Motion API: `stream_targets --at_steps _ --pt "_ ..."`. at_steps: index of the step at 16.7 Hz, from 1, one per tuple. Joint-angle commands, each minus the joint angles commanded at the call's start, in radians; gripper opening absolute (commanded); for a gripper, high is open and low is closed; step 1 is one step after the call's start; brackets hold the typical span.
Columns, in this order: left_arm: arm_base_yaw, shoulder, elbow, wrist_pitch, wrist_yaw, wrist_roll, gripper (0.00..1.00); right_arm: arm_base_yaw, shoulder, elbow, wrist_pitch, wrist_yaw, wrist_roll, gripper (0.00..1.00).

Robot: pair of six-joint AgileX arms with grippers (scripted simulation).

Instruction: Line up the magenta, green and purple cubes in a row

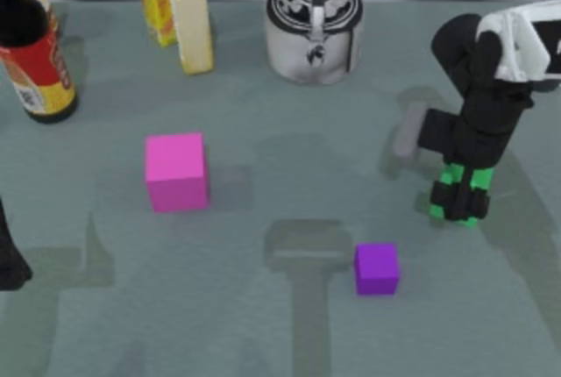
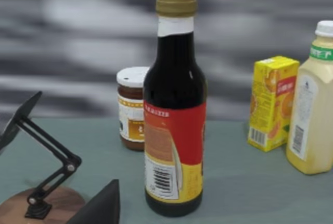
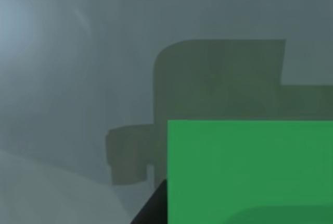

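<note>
Currently right gripper (image 1: 459, 206) at the table's right side, pointing down, fingers clamped on green cube (image 1: 456, 177) from two opposite flat sides; cube mostly hidden by black fingers in top view, green showing between and below them. Fills lower part of right wrist view as a flat green face (image 3: 250, 172) over bare table (image 1: 263, 324), shadow underneath, so judged lifted clear, though height hard to tell

Magenta cube (image 1: 177, 171) left of centre, flat on table, apart from everything. Purple cube (image 1: 377, 268) nearer the front, right of centre, well apart from magenta, near the gripper's spot but not touching

Handling, judged: plain matte rigid blocks, likely light, no squash, nothing fragile. Flat parallel faces give good grip; matte so not slippery. Best hold across opposite sides at mid-height, square on, not corners, else twists. Purple smallest, needs narrower close; magenta largest, needs wide opening

Left gripper (image 1: 7, 263) parked at left edge, barely in view, cannot tell fingers. Left wrist view: sauce bottle (image 2: 174, 114), jar (image 2: 131, 108), juice carton (image 2: 271, 103), pale bottle (image 2: 314, 104), black jointed stand on brown base, bit of black gripper finger. Kettle (image 1: 313, 31) at back, away from cubes
</note>
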State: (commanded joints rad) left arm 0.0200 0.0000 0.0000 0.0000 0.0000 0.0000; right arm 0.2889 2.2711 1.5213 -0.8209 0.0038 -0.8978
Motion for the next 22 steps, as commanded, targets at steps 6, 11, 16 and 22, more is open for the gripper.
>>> stream_targets --at_steps 6,11,16,22 --pt "0.000 0.000 0.000 0.000 0.000 0.000 1.00 0.000 0.000 0.000 0.000 0.000 0.000 0.00" --pt "0.000 0.000 0.000 0.000 0.000 0.000 1.00 -0.001 -0.052 0.044 -0.090 -0.007 0.011 0.00" --pt "0.000 0.000 0.000 0.000 0.000 0.000 1.00 0.008 -0.118 0.128 -0.244 -0.007 0.007 0.00" --pt "0.000 0.000 0.000 0.000 0.000 0.000 1.00 0.019 -0.119 0.134 -0.252 -0.007 0.013 0.00"
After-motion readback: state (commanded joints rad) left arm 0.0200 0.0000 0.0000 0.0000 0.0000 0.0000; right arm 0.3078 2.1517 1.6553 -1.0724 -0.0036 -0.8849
